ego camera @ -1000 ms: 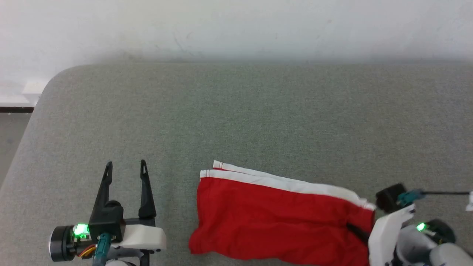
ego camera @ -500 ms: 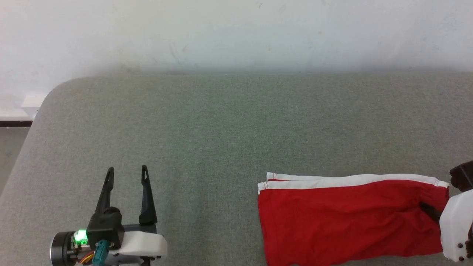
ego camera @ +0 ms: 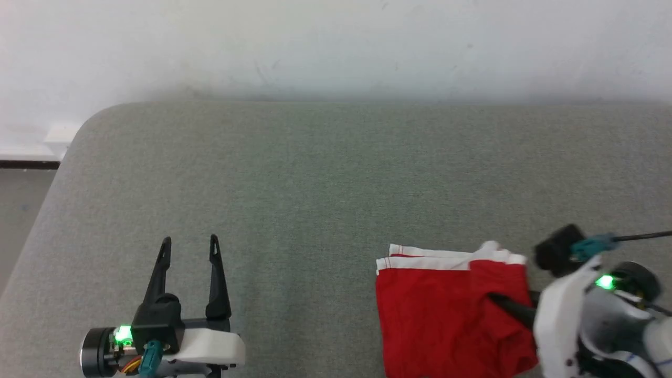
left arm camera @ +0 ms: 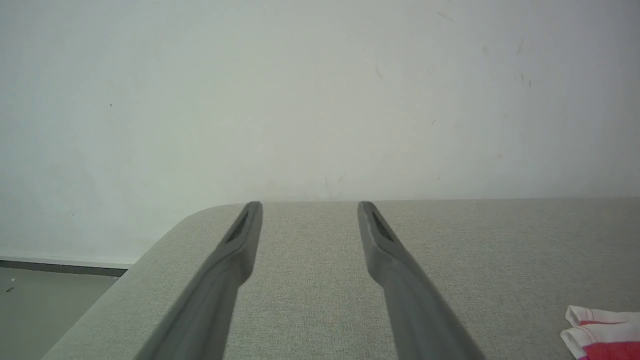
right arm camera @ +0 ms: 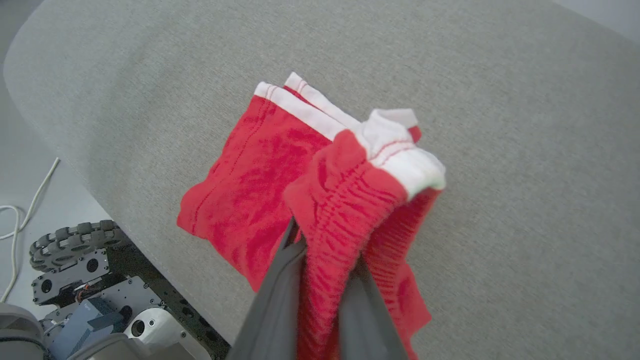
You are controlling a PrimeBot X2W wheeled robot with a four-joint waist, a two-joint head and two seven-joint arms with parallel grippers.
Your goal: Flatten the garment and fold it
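This looks like a bare robot test room or lab rather than a home. The bench is a wide slab covered in plain grey cloth, with a rounded corner at ten o'clock in the head view. It stands before a scuffed, undecorated white wall at twelve. A dark skirting strip and a grey hard floor show at nine. At eight o'clock in the right wrist view, a loose white cable lies on the floor beside the robot's wheeled base.
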